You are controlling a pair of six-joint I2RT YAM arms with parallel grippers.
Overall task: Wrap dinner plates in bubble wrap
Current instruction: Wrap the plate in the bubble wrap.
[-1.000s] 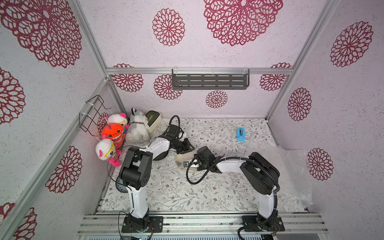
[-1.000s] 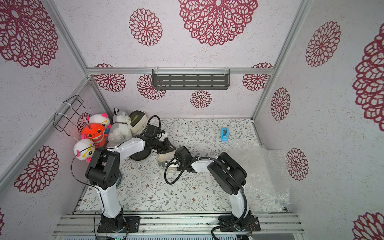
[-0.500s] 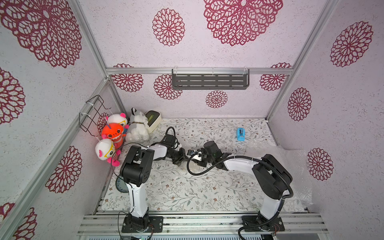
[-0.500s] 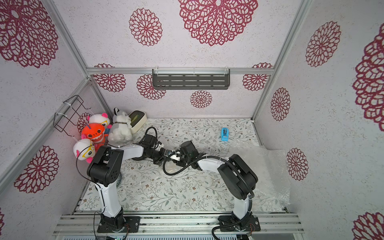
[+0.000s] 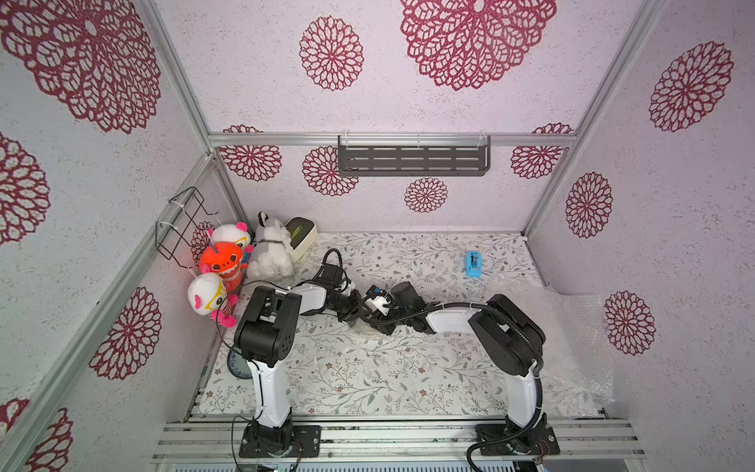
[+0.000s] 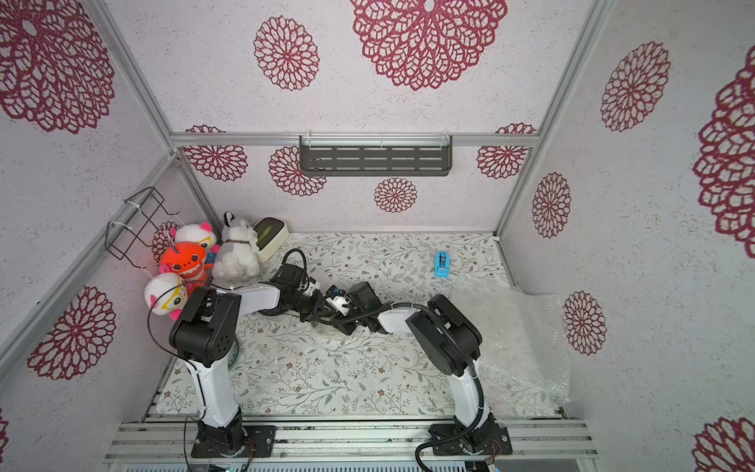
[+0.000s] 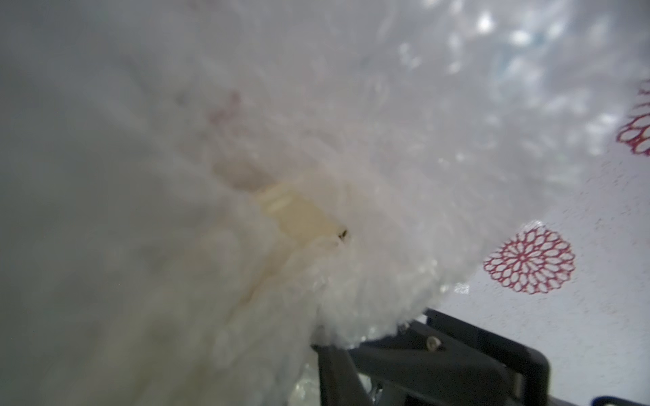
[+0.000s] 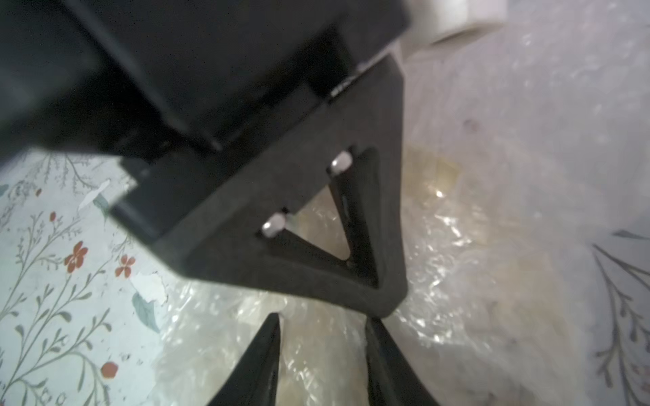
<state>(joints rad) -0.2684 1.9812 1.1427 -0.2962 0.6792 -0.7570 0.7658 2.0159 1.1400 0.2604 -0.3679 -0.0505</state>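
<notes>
Where the right pincer [image 8: 323,318] works: fingers spread, tips at the bundle [image 8: 475,298], film showing in the gap.
Left pincer [image 5: 350,307]: against the bundle's far side; I cannot tell whether it is spread or pressed together.
Bundle contents: bubble wrap [image 7: 387,105] crumpled round a cream plate [image 8: 439,228], seen dimly through it.
Step, as I judge it: closing loose flaps over the plate.
Doing it well: let one pincer pin the bundle while the other draws a flap across. Keep pulls short, since crinkly film springs back, and move one arm at a time because the wrists crowd.
Counter [image 5: 367,380]: flat, floral-printed.
Spare sheets [image 5: 572,339]: well apart from the bundle, on the right arm's side.
Grey-teal plate [image 5: 238,366]: well apart from the bundle, half hidden by the left arm's base.
Tape dispenser [image 5: 473,265]: beyond the bundle, toward the back wall.
Room: rosette-papered walls, grey shelf [image 5: 412,159], plush toys [image 5: 228,261] in the corner.
</notes>
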